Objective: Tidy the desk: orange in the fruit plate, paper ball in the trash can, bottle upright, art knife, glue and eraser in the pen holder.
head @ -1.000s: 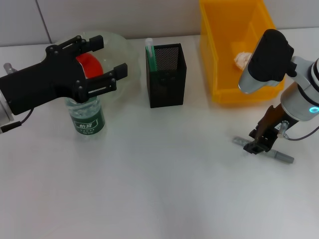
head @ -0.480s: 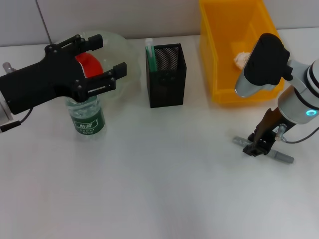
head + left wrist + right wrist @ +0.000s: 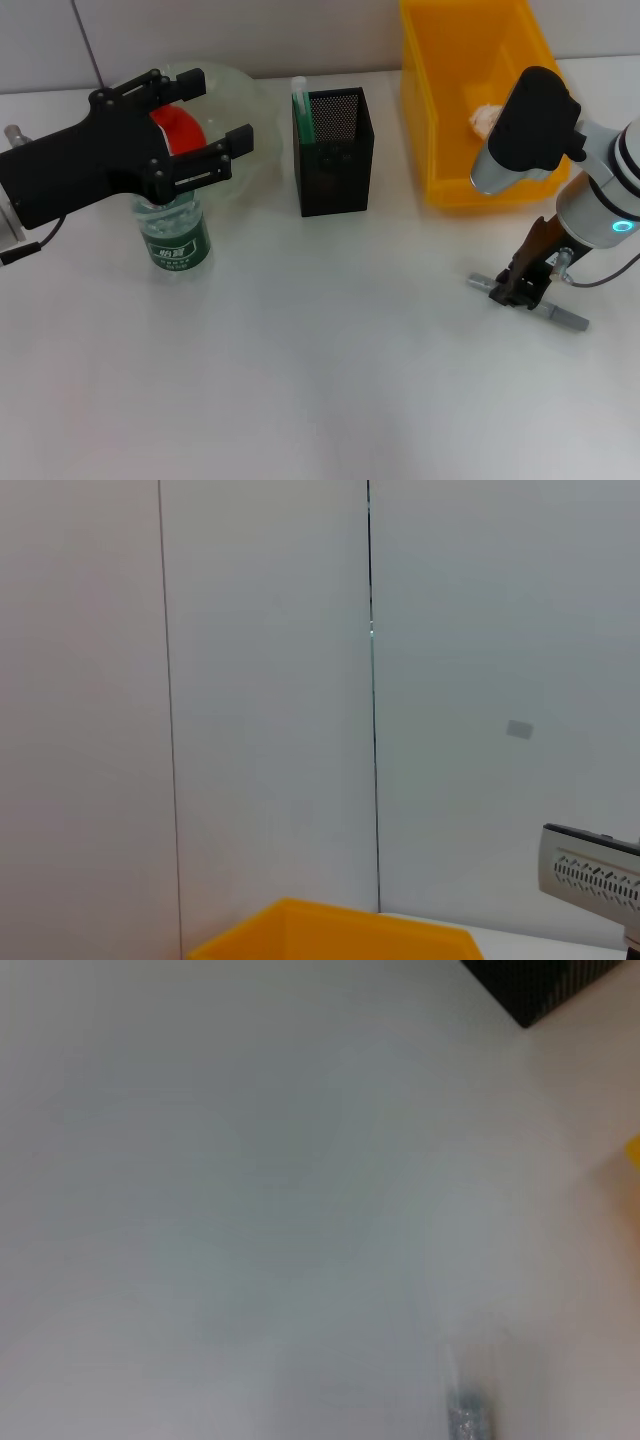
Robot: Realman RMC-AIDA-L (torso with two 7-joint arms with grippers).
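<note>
light: bright, even | shadows: soft, faint | head view: sharp | right wrist view: blurred

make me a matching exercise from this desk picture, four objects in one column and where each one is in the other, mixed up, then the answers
Objects:
1. paper ball
2. orange
3. art knife
4. bottle

Places:
A. lying on the table at the right gripper
B. in the yellow bin
C. standing upright in front of the glass plate, under the left gripper
D. on the glass plate

Pairs: 1-B, 2-D, 3-A, 4-C
</note>
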